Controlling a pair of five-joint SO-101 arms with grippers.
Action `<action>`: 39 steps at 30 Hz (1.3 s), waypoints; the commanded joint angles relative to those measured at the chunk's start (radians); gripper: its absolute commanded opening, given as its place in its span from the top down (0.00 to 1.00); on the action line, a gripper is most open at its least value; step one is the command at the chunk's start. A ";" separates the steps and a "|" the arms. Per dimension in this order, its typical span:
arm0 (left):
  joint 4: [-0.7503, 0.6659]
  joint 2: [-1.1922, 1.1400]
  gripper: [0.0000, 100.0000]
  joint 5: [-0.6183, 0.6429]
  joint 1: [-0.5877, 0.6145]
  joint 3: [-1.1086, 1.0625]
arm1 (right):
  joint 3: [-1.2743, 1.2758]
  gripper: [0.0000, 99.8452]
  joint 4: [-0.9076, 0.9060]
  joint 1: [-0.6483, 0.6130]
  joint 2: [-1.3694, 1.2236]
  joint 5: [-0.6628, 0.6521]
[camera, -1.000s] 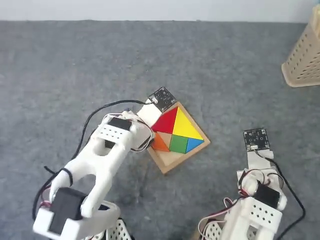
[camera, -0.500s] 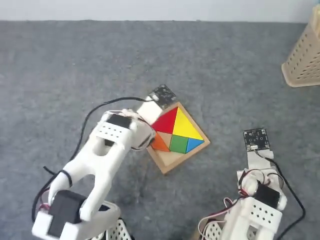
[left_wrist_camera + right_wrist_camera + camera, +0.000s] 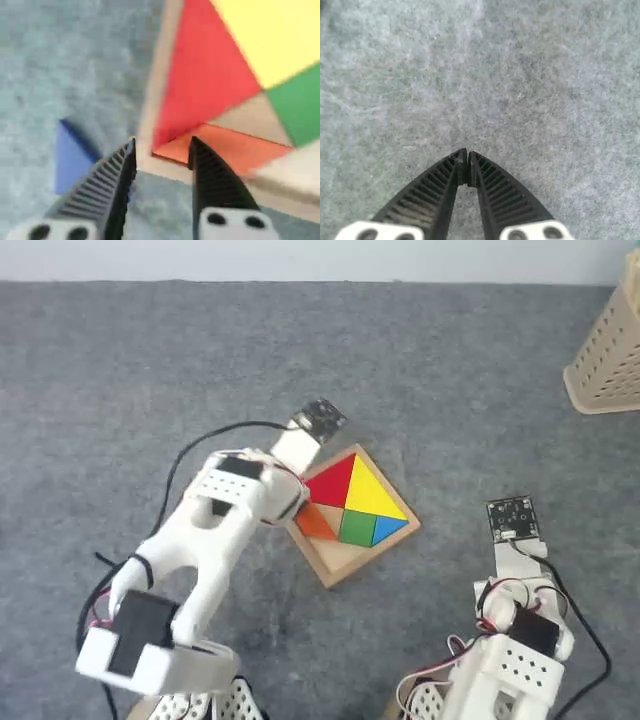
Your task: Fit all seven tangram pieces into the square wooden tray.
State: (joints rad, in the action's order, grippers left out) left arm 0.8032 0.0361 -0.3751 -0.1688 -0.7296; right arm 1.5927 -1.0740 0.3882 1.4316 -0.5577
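Observation:
The square wooden tray (image 3: pixel 333 570) lies on the grey carpet, turned like a diamond. In it sit a red triangle (image 3: pixel 338 483), a yellow triangle (image 3: pixel 372 490), an orange piece (image 3: pixel 315 524), a green piece (image 3: pixel 356 527), a light blue piece (image 3: pixel 390 529) and a tan piece (image 3: pixel 329 511). My left arm (image 3: pixel 235 502) hangs over the tray's left corner. My left gripper (image 3: pixel 162 145) is open, its jaws straddling the tray's rim (image 3: pixel 160 100) by the red triangle (image 3: pixel 205 80) and orange piece (image 3: pixel 235 150). A dark blue piece (image 3: pixel 70 157) lies on the carpet just outside that rim. My right gripper (image 3: pixel 467 156) is shut over bare carpet.
A perforated beige basket (image 3: pixel 605 350) stands at the far right edge. My right arm (image 3: pixel 515 640) sits at the front right, apart from the tray. Open carpet lies behind the tray and to its left.
My left arm has shifted very slightly back, its wrist still at the tray's left corner. The right arm has not moved.

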 commanded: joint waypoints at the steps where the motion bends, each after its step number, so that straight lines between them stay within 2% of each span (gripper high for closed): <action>1: 0.015 0.002 0.84 -0.014 0.038 0.045 | 0.005 0.99 -0.016 0.015 0.021 -0.017; 6: 0.150 0.100 0.84 -0.003 0.052 0.116 | 0.005 0.99 -0.016 0.015 0.021 -0.017; 10: 0.226 0.242 0.84 0.074 0.155 0.176 | 0.005 0.99 -0.016 0.015 0.021 -0.017; 13: 0.229 0.245 0.84 0.071 0.216 0.179 | 0.005 0.99 -0.016 0.015 0.021 -0.017; 18: 0.229 0.109 0.79 0.077 0.305 0.209 | 0.005 0.99 -0.016 0.015 0.021 -0.017; 24: 0.241 -0.100 0.76 0.081 0.319 0.349 | 0.006 0.99 -0.016 0.015 0.021 -0.017; 28: 0.305 -0.262 0.76 0.133 0.325 0.495 | 0.006 0.99 -0.016 0.015 0.021 -0.017; 33: 0.431 -0.434 0.76 0.140 0.342 0.644 | 0.011 0.99 -0.016 0.015 0.022 -0.018; 39: 0.540 -0.468 0.76 0.138 0.302 0.679 | 0.011 0.99 -0.016 0.015 0.022 -0.018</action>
State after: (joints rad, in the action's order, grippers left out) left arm 1.2804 -0.4319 -0.2447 0.1611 -0.0790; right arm 1.5927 -1.0740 0.3882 1.4316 -0.5577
